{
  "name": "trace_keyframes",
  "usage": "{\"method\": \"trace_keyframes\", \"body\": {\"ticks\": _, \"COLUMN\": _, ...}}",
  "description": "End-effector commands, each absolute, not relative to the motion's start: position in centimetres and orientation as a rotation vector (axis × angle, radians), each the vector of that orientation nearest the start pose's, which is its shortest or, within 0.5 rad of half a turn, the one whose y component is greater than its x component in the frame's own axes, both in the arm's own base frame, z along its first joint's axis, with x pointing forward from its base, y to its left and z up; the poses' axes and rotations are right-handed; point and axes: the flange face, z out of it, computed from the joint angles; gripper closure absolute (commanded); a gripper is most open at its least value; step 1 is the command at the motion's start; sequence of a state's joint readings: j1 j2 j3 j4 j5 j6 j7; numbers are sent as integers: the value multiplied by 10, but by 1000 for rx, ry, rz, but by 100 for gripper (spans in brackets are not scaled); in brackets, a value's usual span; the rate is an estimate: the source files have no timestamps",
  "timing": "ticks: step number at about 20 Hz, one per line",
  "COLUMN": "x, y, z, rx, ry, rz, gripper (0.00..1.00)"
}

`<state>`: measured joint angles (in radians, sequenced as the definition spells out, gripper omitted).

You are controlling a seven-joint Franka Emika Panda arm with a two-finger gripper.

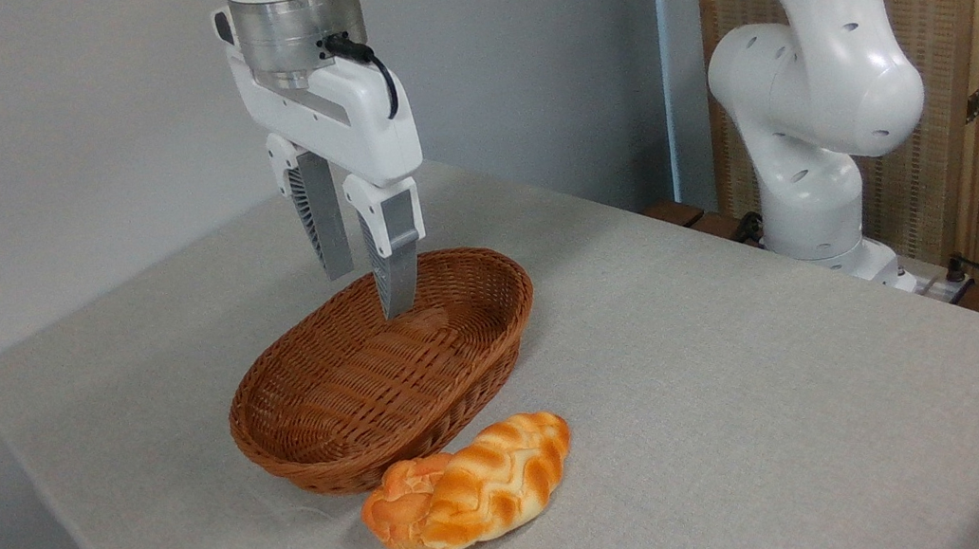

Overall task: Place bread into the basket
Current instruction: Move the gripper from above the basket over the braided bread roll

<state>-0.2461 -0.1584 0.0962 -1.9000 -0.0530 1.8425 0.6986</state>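
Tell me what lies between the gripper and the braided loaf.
The near side of the basket: the gripper hangs over its far end, the loaf lies just outside its near wall.

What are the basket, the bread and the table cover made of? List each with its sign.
Basket: woven wicker or rattan-like strands, glossy brown; the weave and rolled rim show.
Bread: looks baked, golden with toasted zigzag ridges, but the smooth, even sheen could mean a foam or plastic replica.
Table cover: seemingly matte grey-beige fabric; a fine, speckled weave and straight, flat edges.
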Motion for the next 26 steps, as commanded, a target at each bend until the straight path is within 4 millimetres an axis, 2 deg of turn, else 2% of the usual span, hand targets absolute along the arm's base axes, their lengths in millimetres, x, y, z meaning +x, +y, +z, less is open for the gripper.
{"method": "trace_keyframes", "body": {"ticks": 1, "x": 514, "y": -76, "z": 583, "rx": -2902, "ry": 1290, "rz": -155, "gripper": 0}}
{"method": "trace_keyframes", "body": {"ticks": 15, "x": 512, "y": -75, "z": 588, "rx": -2898, "ry": 1291, "rz": -172, "gripper": 0}}
{"method": "trace_keyframes", "body": {"ticks": 21, "x": 514, "y": -52, "z": 589, "rx": -2895, "ry": 1285, "rz": -193, "gripper": 0}}
{"method": "trace_keyframes", "body": {"ticks": 26, "x": 515, "y": -25, "z": 576, "rx": -2839, "ry": 1425, "rz": -166, "gripper": 0}}
